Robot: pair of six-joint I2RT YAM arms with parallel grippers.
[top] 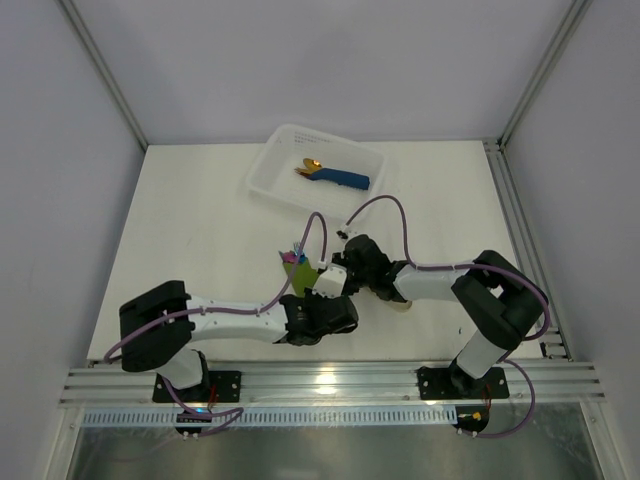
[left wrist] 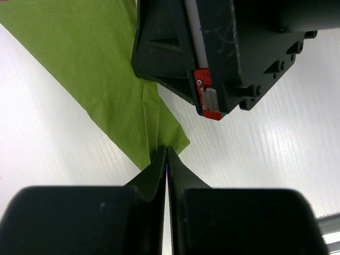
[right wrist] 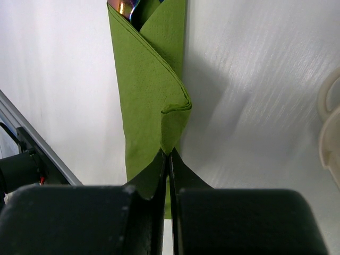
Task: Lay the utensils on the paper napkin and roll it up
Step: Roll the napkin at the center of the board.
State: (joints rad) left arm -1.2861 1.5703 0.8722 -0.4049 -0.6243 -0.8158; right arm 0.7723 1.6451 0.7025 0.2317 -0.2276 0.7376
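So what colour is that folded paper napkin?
Plain olive green, no pattern. The paper napkin shows best in the right wrist view.

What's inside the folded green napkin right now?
Only iridescent heads of the utensils show, poking out of the far open end of the paper napkin. The folded layers cover the rest, so their number cannot be seen.

White plastic bin point(top: 272, 175) at far end of my table point(top: 190, 230). 1 blue napkin roll point(top: 348, 180) inside, gold cutlery point(top: 309, 167) poking out its left end. Beige rounded piece point(right wrist: 330, 133) on my right, mostly cropped.
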